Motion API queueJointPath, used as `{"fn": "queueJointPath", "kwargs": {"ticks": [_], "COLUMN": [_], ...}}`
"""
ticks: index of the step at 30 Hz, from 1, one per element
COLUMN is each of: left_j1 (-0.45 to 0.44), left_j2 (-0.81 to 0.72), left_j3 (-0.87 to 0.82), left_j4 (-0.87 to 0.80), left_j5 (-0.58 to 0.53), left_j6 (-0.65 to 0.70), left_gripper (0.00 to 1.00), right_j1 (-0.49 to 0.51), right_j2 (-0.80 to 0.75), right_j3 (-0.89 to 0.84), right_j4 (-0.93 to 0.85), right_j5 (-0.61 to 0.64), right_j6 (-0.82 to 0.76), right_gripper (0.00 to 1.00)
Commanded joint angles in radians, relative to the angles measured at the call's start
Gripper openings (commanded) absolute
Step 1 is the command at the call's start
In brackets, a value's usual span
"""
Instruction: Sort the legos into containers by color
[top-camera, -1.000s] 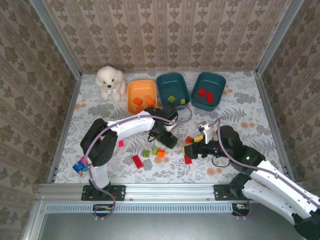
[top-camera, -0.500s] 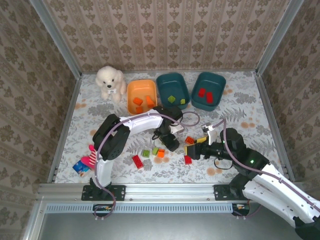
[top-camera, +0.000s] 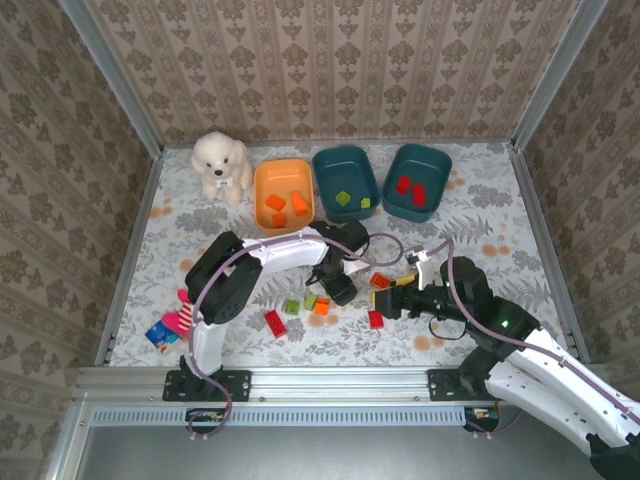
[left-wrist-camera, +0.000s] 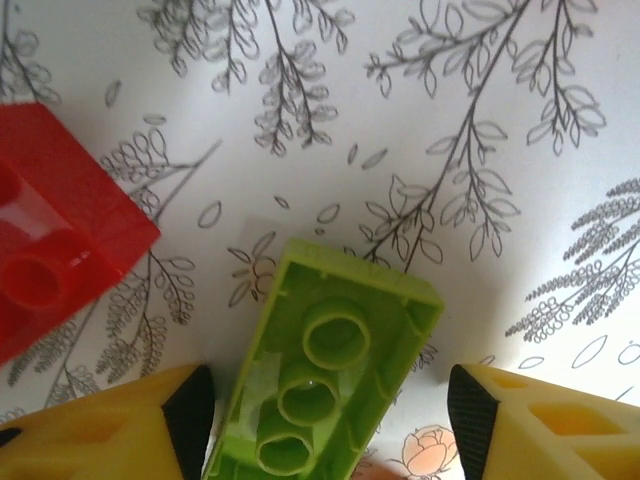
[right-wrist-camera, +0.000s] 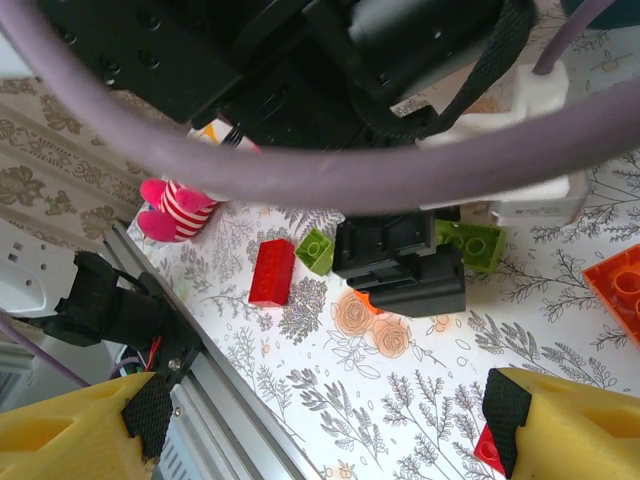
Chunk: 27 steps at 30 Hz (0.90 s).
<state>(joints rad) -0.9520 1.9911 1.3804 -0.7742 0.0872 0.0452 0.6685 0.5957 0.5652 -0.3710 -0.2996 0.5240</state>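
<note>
Three tubs are standing in a row at the far side of the table (top-camera: 480, 215). The orange tub (top-camera: 286, 176) is holding what look like three orange bricks (top-camera: 298, 203), the middle teal tub (top-camera: 338, 166) two green bricks (top-camera: 343, 198), and the right teal tub (top-camera: 428, 160) two red bricks (top-camera: 403, 184). Eight loose bricks (top-camera: 274, 321) are lying on the table's near half: three red, three green, two orange. The left gripper (left-wrist-camera: 325, 425) is pointing down, its fingers (left-wrist-camera: 100, 435) straddling one upturned green brick (left-wrist-camera: 340, 345). A gap is showing on one side, so it is not clamping the brick. One red brick (left-wrist-camera: 50, 240) is lying just beside it. The right gripper (right-wrist-camera: 320, 430) is hovering spread wide, gripping nothing.
</note>
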Motion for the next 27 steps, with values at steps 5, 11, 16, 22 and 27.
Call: {"fn": "queueJointPath", "kwargs": {"ticks": [5,11,16,22,27], "left_j1": [-0.031,-0.029,0.001,0.096,0.204], "left_j2": [0.016,-0.022,-0.120,-0.154,-0.066], "left_j3": [-0.031,-0.044,-0.034,0.126,0.309], "left_j4": [-0.007,0.024,0.020,-0.001,0.013], "left_j5": [-0.025,-0.081,-0.086,-0.031,0.051], "left_j6": [-0.077,-0.139,-0.204,-0.261,-0.306], "left_gripper": [0.40,0.25,0.22,0.22,0.22], "right_j1": [0.005,0.004,0.005,-0.005,-0.075], "right_j2": [0.007,-0.004,-0.016,0.065,0.235], "right_j3": [-0.003,0.007,0.045,0.123,0.207], "right_j4": [-0.002,-0.017,0.014,0.171,0.305], "right_j5": [0.019,0.055,0.153,0.402,0.453], "right_j6": [0.008,0.015,0.023,-0.003,-0.024], "right_gripper": [0.84,0.84,0.84,0.91,0.92]}}
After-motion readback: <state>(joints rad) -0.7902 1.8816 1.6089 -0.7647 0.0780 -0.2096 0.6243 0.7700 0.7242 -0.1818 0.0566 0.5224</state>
